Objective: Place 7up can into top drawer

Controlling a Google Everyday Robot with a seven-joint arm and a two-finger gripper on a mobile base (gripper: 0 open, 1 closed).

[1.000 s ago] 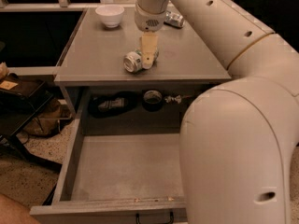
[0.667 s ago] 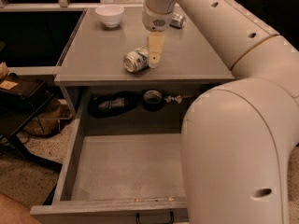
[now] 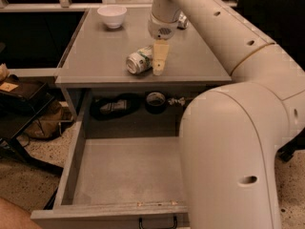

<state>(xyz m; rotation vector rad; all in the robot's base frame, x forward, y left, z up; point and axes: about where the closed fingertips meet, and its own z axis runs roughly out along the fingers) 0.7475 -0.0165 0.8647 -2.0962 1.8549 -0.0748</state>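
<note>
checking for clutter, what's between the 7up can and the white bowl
Only bare tabletop, in the camera view; the gripper is beside the 7up can.

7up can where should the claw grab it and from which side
Grip the can across its round middle, coming down from above. It lies on its side on the table, one silver end facing front-left, so the curved sides offer the narrow span. The claw hangs just right of it in view, close to the table; it would likely need to shift left first.

Matt jaws beside glossy 7up can
</note>
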